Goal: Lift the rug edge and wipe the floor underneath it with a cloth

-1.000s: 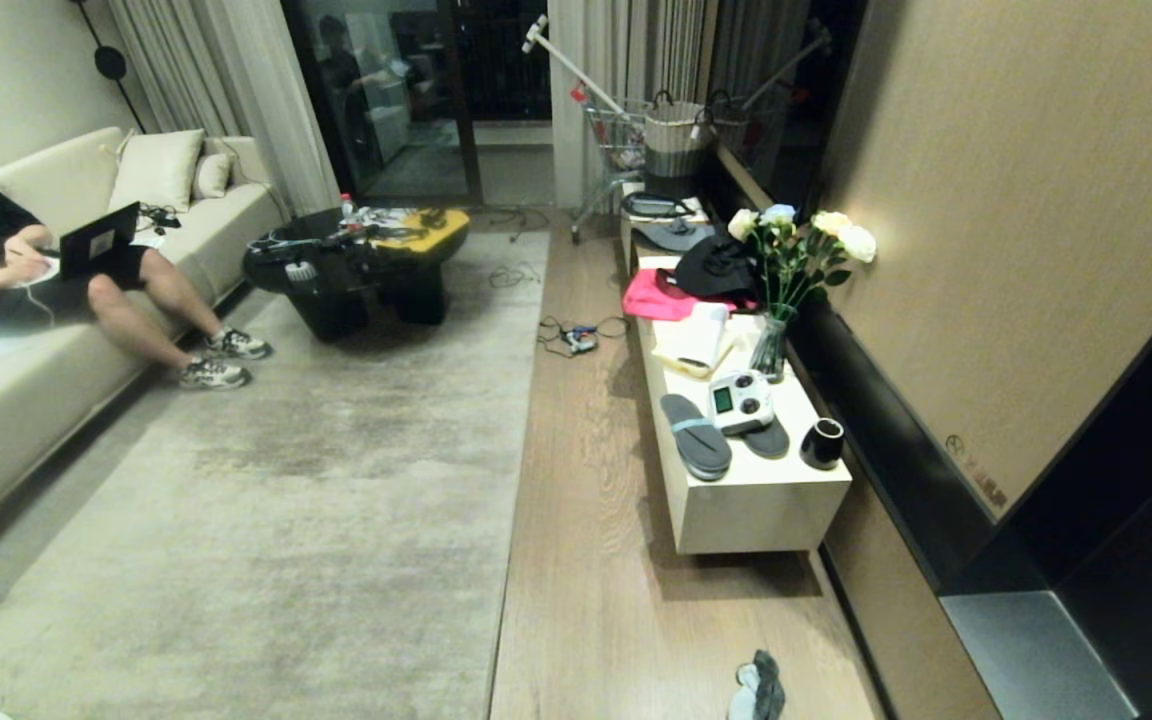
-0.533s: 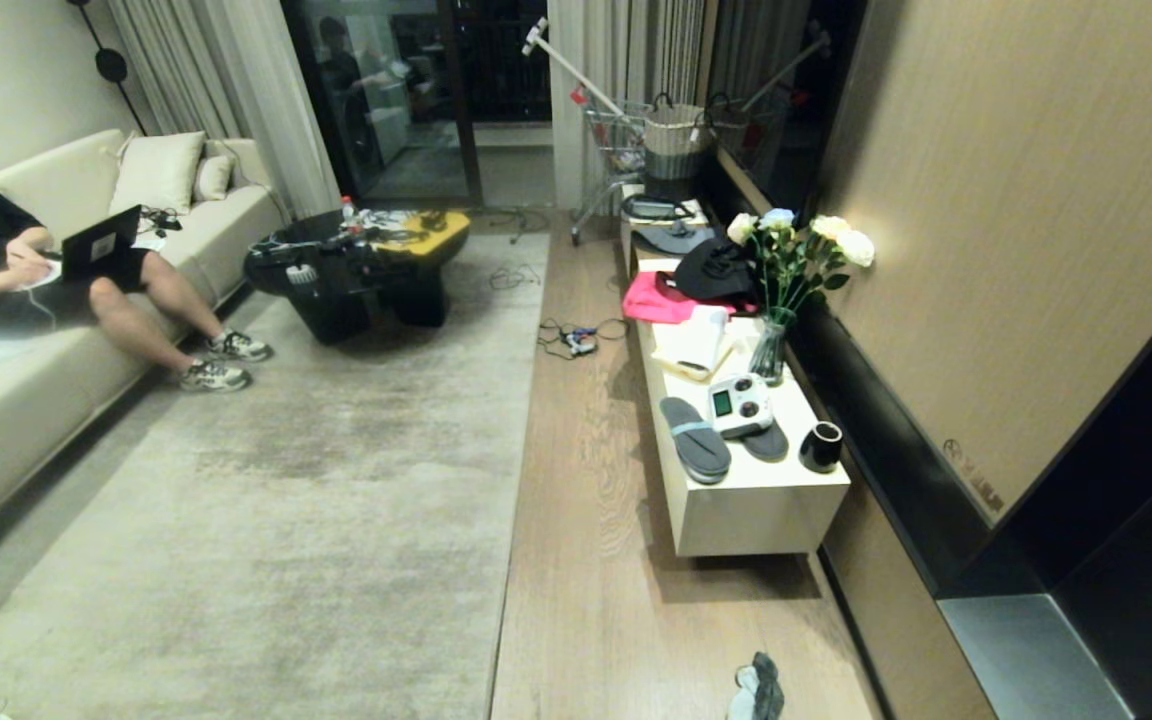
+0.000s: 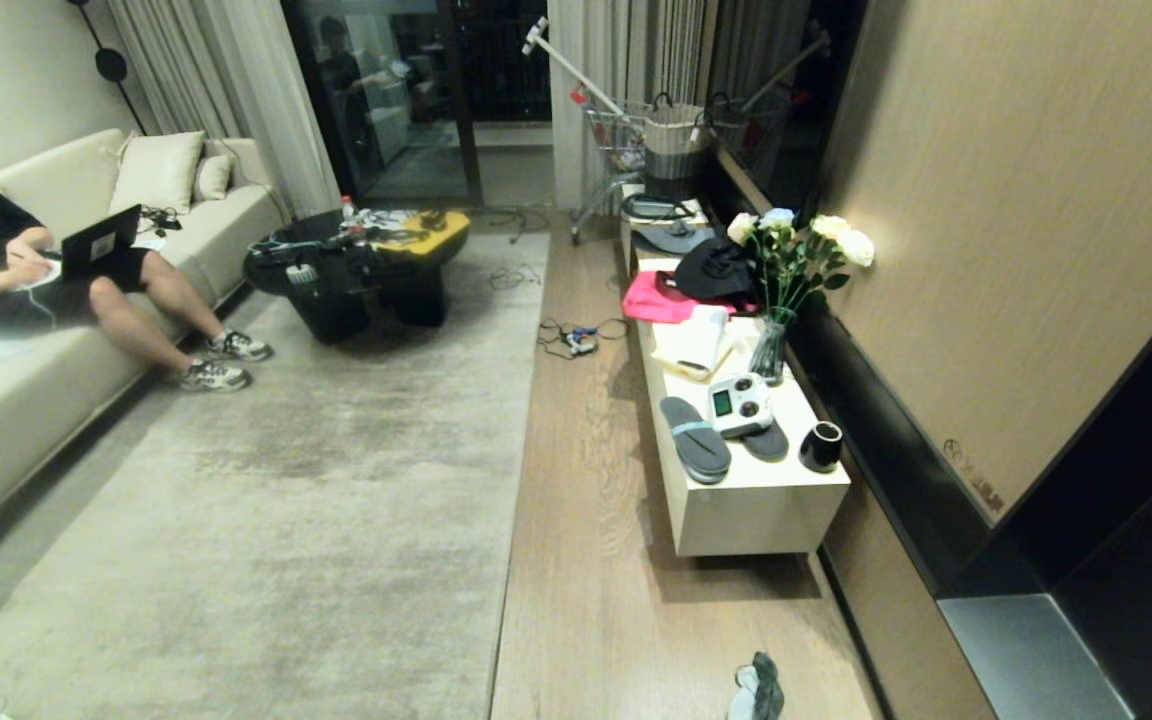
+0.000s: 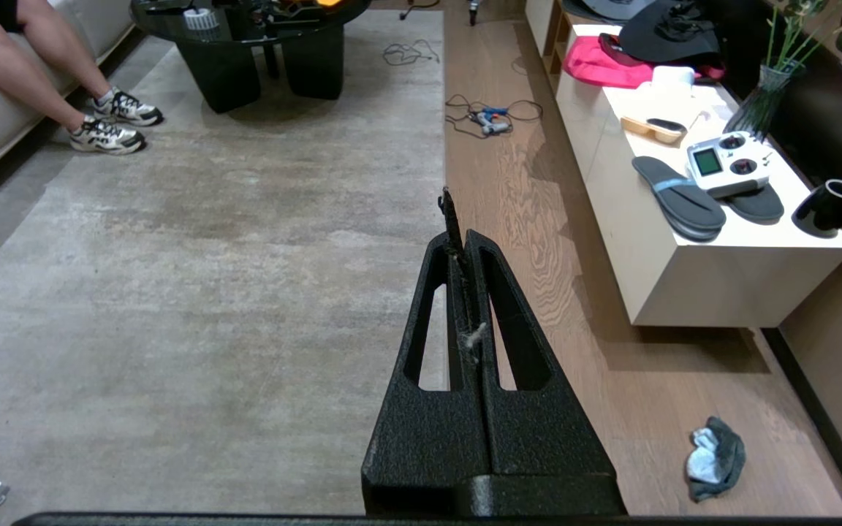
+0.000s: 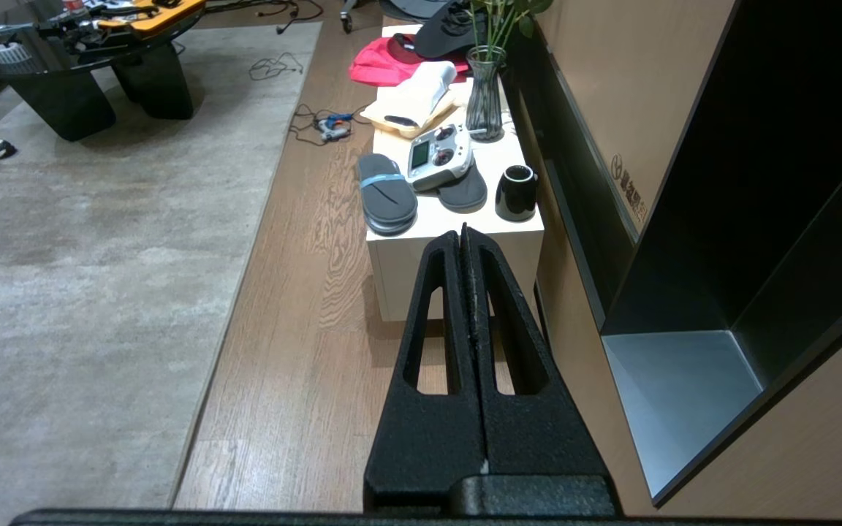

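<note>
**View tips up a touch; nothing on the floor has stirred**

Only the camera has shifted since a second ago: the whole head picture has slid down very slightly, so the low white tabletop (image 3: pixel 751 500) sits a shade lower in it than before, and over the last half second I see no further change. I read that as my torso settling, not as anything in the room moving. The cloth (image 3: pixel 759 688) lies where it lay, crumpled on the floor (image 3: pixel 586 560) at the near end of the bare wood strip, well apart from the rug edge (image 3: pixel 514 480) and closer to the dark wall base on my right.

Both arms hang idle and neither shows in the head view. The left hand (image 4: pixel 457 212) has its fingers pressed together and holds nothing (a wisp of lint clings between them), pointing out over the rug's border. The right hand (image 5: pixel 465 234) is likewise pressed together and empty, aimed toward the tabletop's near end.

For the task, this means I judge I am at the very start: the rug lies flat, the cloth is not yet picked up. Fetching that cloth looks like the first step, probably with the right arm since it lies on that side, leaving the left for the rug's border.

A person sits on the sofa (image 3: pixel 26 400) at far left, clear of my working strip.
</note>
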`<state>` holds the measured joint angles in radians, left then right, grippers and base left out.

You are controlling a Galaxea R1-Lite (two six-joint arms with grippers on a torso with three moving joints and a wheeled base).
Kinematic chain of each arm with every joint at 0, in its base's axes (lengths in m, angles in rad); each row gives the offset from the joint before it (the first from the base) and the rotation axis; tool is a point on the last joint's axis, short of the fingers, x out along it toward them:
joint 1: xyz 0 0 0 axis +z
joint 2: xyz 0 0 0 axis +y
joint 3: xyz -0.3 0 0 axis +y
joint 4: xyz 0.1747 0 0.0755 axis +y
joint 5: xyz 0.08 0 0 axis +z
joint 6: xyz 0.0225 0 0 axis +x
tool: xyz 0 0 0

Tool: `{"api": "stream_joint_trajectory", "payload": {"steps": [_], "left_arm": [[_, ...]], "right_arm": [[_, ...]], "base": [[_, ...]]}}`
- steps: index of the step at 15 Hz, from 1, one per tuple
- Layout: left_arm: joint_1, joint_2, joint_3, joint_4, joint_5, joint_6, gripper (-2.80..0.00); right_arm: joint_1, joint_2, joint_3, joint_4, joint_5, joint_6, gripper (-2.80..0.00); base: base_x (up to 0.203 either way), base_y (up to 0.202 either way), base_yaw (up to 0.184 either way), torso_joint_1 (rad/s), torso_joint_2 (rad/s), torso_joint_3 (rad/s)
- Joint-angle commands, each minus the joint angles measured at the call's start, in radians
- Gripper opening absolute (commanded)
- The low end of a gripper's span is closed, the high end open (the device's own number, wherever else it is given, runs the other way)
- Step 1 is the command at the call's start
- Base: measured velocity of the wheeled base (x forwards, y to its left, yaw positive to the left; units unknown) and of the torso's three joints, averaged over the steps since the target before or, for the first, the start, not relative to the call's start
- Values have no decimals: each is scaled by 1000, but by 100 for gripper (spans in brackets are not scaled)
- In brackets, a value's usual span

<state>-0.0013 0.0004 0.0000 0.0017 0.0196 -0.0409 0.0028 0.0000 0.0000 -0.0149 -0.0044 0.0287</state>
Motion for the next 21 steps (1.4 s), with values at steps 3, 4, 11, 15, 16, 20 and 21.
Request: {"api": "stream_joint_trajectory", "payload": {"steps": [3,4,11,15,16,20,21], "left_arm": [[0,0,0,0,0,-1,-280],[0,0,0,0,0,-1,-280],[0,0,0,0,0,-1,-280],[0,1,0,0,0,-1,-280],[0,1,0,0,0,-1,-280],[0,0,0,0,0,-1,-280],[0,0,0,0,0,-1,-280]], "right_arm": [[0,2,0,0,0,0,-280],[0,2,0,0,0,0,-280],[0,2,0,0,0,0,-280],[0,2,0,0,0,0,-280],[0,2,0,0,0,0,-280],[0,2,0,0,0,3,-280],[0,2,0,0,0,2,-280]], "base": [[0,0,0,0,0,0],[0,0,0,0,0,0],[0,0,0,0,0,0],[0,0,0,0,0,0],[0,0,0,0,0,0],[0,0,0,0,0,0],[0,0,0,0,0,0]]}}
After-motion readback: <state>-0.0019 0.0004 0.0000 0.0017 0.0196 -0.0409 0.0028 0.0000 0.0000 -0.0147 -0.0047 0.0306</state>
